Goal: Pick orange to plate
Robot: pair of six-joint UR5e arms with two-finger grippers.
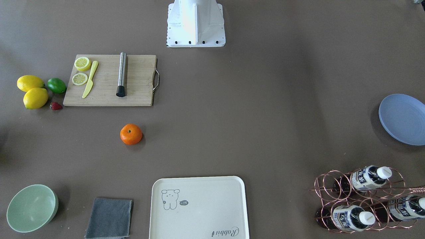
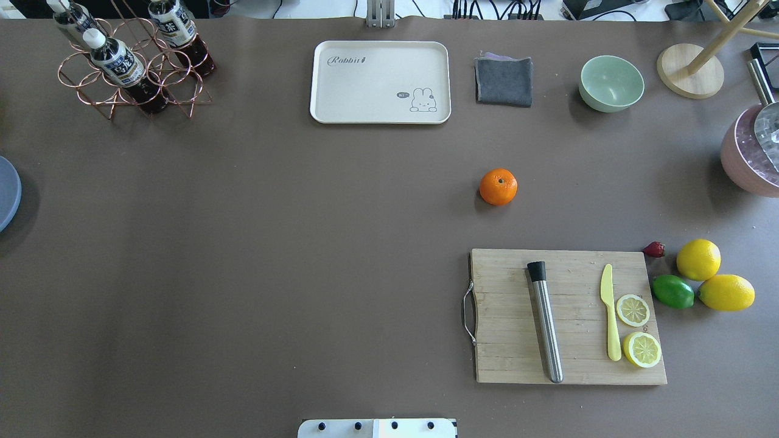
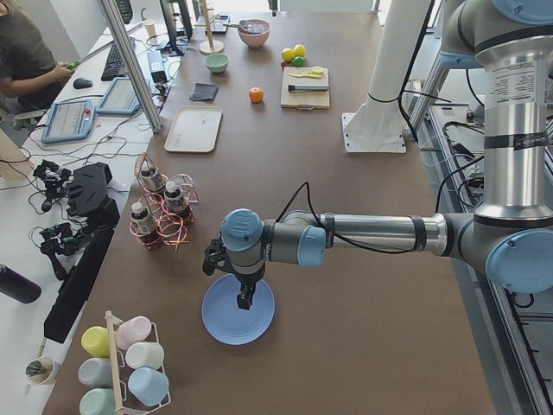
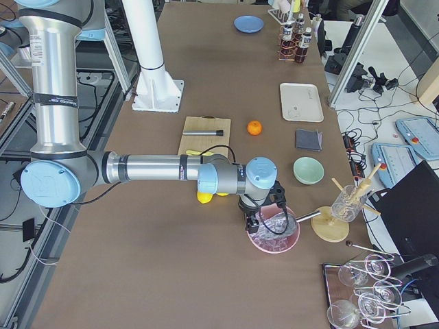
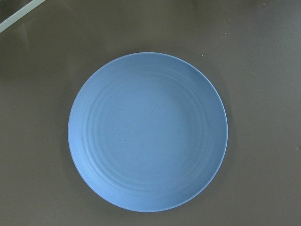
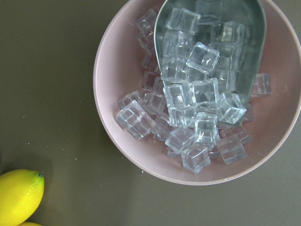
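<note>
Orange (image 1: pixel 131 134) on table (image 1: pixel 232 116), well apart from plate (image 1: pixel 403 119); both jaws' opening: cannot tell.

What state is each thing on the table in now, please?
Round bright-orange orange: on table, ungripped.
Round periwinkle-blue plate: empty.
Pale-green round bowl: empty.
Cream rectangular tray: empty.
Pink round bowl: holds ice cubes.
Left gripper: over plate, opening unclear.
Right gripper: over pink bowl, opening unclear.
</note>
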